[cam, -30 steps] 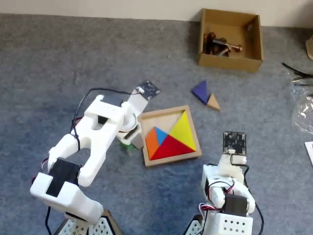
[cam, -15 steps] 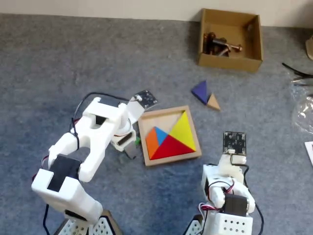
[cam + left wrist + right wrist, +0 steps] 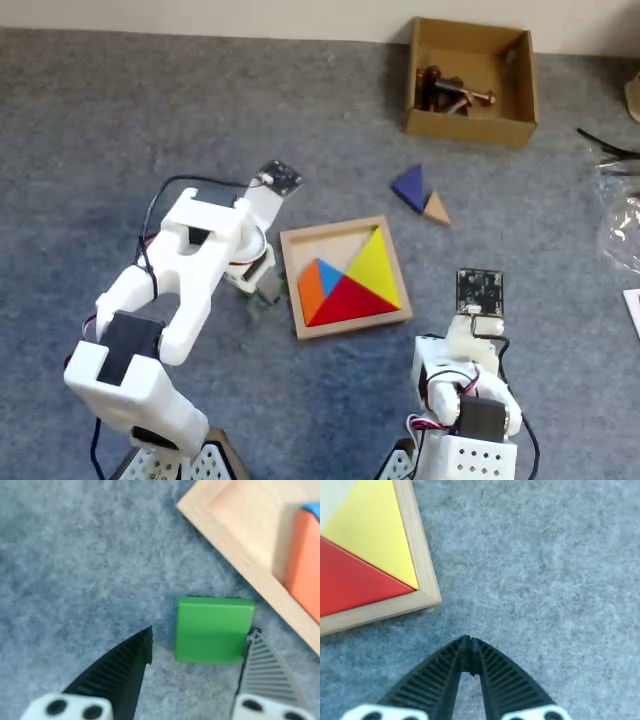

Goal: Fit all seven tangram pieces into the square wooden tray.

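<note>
**A:** How does the left gripper stand?

**B:** Open wide and low over the carpet, with the green square piece between its fingers. The pale finger touches one edge of the square. The black finger sits apart from the opposite edge, with a strip of carpet showing between them.

**A:** So it isn't gripped?

**B:** No, it lies flat on the carpet, only bracketed. It is just left of the tray, beside the left rim. I cannot tell whether its corner touches the wood.

**A:** And the right gripper?

**B:** Its fingers are pressed together with nothing between them. It hangs over bare carpet just off the tray's near right corner.

**A:** What is in the tray?

**B:** Four pieces. The orange piece is at the left with the blue piece next to it. The yellow piece is towards the far right and the red piece runs along the near side. The far left part is bare wood.

**A:** Anything outside it?

**B:** A dark blue triangle and a tan triangle lie touching each other on the carpet, beyond the tray's far right corner. Farther back stands a cardboard box.
</note>
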Available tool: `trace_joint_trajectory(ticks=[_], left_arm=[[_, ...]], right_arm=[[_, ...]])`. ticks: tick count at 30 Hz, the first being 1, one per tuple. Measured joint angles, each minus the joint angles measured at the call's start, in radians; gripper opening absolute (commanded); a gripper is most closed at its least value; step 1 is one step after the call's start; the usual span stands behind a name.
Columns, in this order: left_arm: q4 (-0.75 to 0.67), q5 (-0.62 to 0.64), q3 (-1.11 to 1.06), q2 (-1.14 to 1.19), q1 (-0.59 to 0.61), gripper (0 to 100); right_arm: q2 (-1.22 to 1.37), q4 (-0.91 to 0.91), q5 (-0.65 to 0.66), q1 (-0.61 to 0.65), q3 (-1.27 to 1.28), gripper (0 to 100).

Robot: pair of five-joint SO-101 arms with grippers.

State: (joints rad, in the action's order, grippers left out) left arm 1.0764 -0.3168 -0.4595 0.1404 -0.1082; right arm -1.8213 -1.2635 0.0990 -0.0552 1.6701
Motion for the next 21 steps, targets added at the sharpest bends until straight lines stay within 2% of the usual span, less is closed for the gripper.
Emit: trace_joint_trajectory(ticks=[14, 21], left_arm=[[0.0, 0.0, 0.0, 0.0, -0.005, 6], [0.002, 0.0, 0.005, -0.002, -0.005, 5]], right_arm=[[0.0, 0.0, 0.0, 0.0, 0.0, 0.5], [0.0, 0.0, 0.0, 0.0, 0.0, 0.5]])
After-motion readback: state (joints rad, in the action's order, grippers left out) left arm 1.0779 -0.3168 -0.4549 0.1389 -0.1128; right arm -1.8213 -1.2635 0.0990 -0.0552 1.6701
